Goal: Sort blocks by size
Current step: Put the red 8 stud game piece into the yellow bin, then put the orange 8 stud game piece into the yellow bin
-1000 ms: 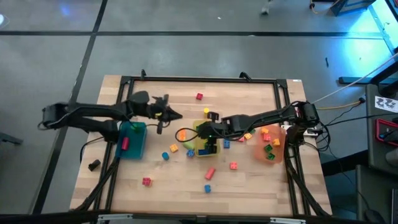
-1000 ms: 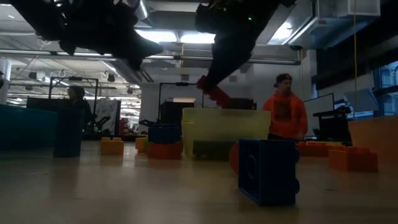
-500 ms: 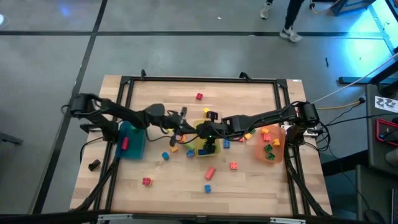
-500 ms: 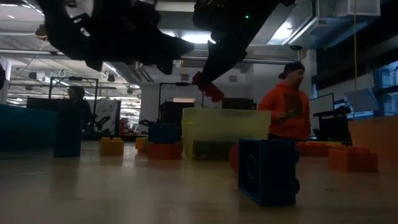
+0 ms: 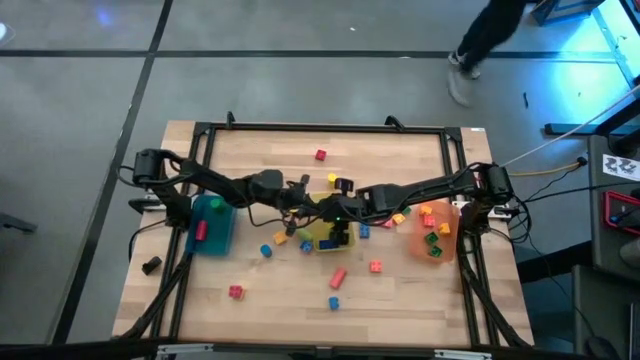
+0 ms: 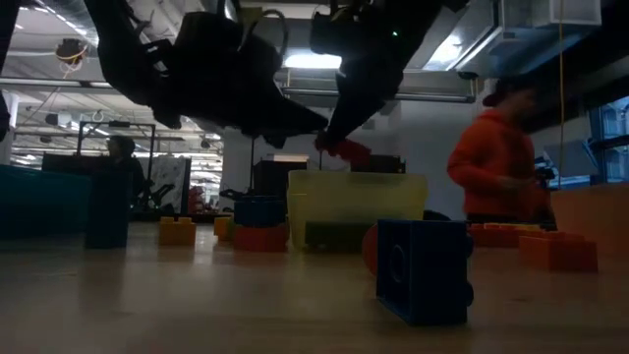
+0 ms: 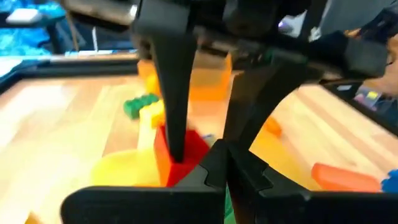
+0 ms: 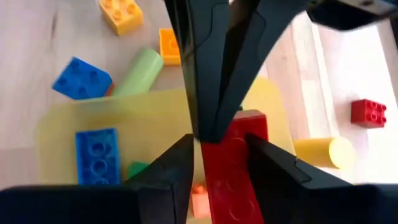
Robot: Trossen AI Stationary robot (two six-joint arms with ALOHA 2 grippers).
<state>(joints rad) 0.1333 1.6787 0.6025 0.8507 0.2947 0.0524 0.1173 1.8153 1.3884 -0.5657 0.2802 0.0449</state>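
My right gripper hangs over the translucent yellow bin, shut on a long red studded block. In the low view this block sits just above the bin's rim. My left gripper is shut and reaches in from the table's left. Its tips stand at the red block's free end. A blue block lies in the yellow bin. Loose blocks lie around it on the table, among them a red one and an orange-red bar. My right gripper pinches the red block's long sides between its two fingers, slanting down from the table's right. The block lies across the fingers at their tips and sticks out sideways, clear of the bin. My left gripper's shut tips meet the block's free end; I cannot tell whether they touch.
A teal bin stands at the left edge and an orange bin with several blocks at the right. More blocks lie toward the near edge. A person in an orange top moves behind the table.
My left gripper has swung toward the table's right and come down, ending with its shut tips at the red block over the yellow bin. The right gripper has kept still with the block. The person behind the table has walked to the right.
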